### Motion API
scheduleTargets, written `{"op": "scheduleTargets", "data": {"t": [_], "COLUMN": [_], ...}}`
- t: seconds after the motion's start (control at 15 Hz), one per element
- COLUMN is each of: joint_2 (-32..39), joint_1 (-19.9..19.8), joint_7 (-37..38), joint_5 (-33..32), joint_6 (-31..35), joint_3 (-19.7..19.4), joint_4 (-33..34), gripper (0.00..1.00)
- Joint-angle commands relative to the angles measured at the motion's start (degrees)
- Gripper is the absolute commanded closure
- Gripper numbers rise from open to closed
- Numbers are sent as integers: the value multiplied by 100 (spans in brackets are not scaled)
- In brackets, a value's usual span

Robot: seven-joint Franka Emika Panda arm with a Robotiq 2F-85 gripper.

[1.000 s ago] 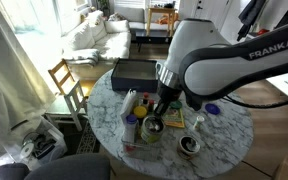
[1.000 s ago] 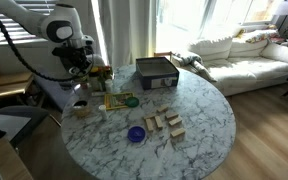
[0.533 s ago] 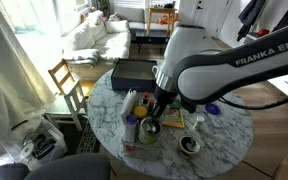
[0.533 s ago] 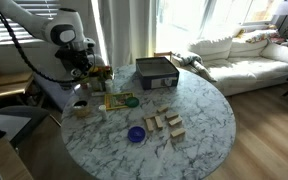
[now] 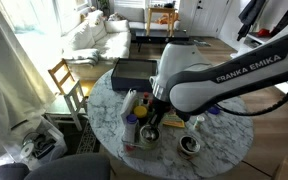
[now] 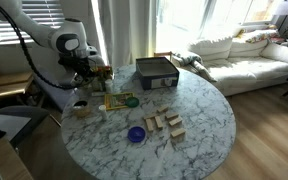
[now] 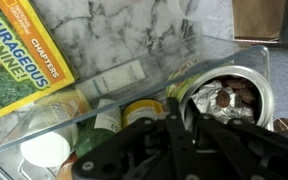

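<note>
Jaws closed on the tin's rim, the gripper (image 7: 174,125) hangs over one clear bin (image 7: 44,120) holding one open tin (image 7: 229,100); one book (image 7: 19,60) lies beside it.

Robot arm (image 5: 224,75) casing, white with dark lettering: "FRANKA EMIKA", seen in an exterior view. Yellow book (image 7: 24,60) cover on the marble surface (image 7: 154,30), wrist view: "COURAGEOUS", partly cut "CANINE", and "CHAPTERS" printed sideways. Small top line too blurred to read.

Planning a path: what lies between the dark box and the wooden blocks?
Nothing: bare marble tabletop between dark box and wooden blocks, in an exterior view.
</note>
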Motion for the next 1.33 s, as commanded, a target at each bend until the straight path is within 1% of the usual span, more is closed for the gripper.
{"op": "scheduleTargets", "data": {"t": [0.0, 0.07, 0.13, 0.2, 0.27, 0.33, 0.4, 0.53, 0.6, 0.8, 0.87, 1.0, 1.13, 1.27], "joint_2": [184, 215, 239, 257, 293, 310, 318, 322, 298, 67, -45, -283, -554, -855], "joint_1": [90, 95, 102, 102, 98, 95, 90, 31, 22, -144, -239, -366, -430, -494], "joint_7": [460, 519, 594, 651, 698, 720, 724, 610, 604, 338, 205, 15, 7, 175], "joint_5": [-234, -261, -296, -295, -288, -274, -260, -122, -112, 239, 446, 797, 924, 818], "joint_6": [115, 111, 116, 126, 128, 123, 120, 91, 94, -114, -237, -394, -566, -747], "joint_3": [-68, -71, -82, -80, -82, -75, -63, 7, 5, 138, 204, 256, 148, -40], "joint_4": [124, 143, 152, 165, 187, 202, 215, 245, 255, 287, 290, 277, 217, 67], "gripper": [97, 97, 94, 64, 63, 57, 49, 35, 26, 5, 0, 0, 0, 0]}}
